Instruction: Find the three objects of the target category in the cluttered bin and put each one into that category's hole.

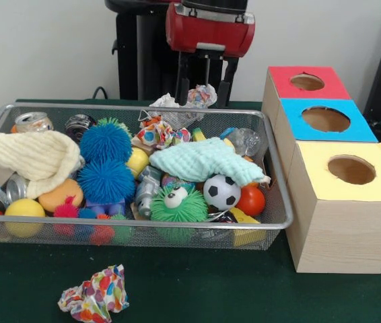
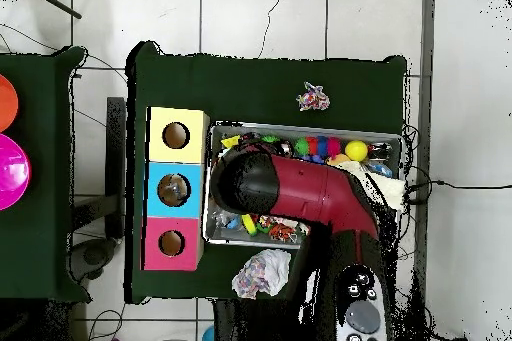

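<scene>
While your hand (image 1: 206, 86) hangs over the inside of the wire bin (image 1: 271, 202), its two black fingers stand apart and hold nothing, and a crumpled paper wad (image 1: 200, 96) lies on the counter behind the bin. You likely want such wads: another patterned one (image 1: 155, 133) lies just below and toward the camera from the hand, and a third (image 1: 95, 294) rests on the counter (image 1: 197, 289) outside the bin. Paper is light, springy and crushable; pinch across its middle. The holed boxes (image 1: 326, 119) stand beside the bin.
</scene>
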